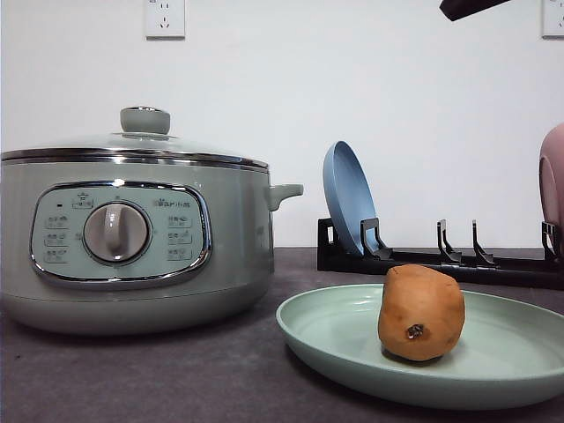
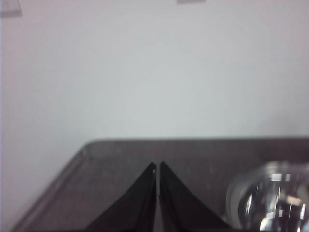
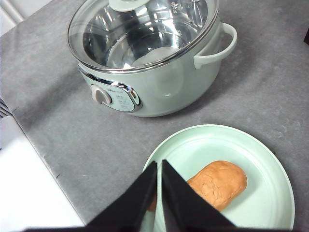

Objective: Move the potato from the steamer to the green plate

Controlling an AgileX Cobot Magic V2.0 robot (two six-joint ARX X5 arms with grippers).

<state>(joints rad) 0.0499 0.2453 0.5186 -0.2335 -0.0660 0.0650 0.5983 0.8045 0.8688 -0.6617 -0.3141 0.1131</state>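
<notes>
Orange-brown oval potato [image 1: 421, 313] with a small dark eye spot, resting inside the wide, shallow pale mint-green plate [image 1: 335, 339] at the near right of the dark grey tabletop [image 1: 159, 374]. Just left of that plate, apart from it, the large round sage-green steamer [image 1: 132, 242], chrome-rimmed, glass lid [image 1: 132, 141] with green knob seated on top, dial panel facing near. Farther back on the right, a black dish rack [image 1: 441, 260] holding a blue plate [image 1: 348, 198] on edge, with a pink plate [image 1: 552, 185] at the far right edge. Seen from the right wrist, right gripper [image 3: 159, 166] above the green plate's near rim, black fingers pressed together, holding nothing, potato just beyond the tips. Seen from the left wrist, left gripper [image 2: 157, 166] likewise closed and empty over bare tabletop, steamer lid off to one side.
</notes>
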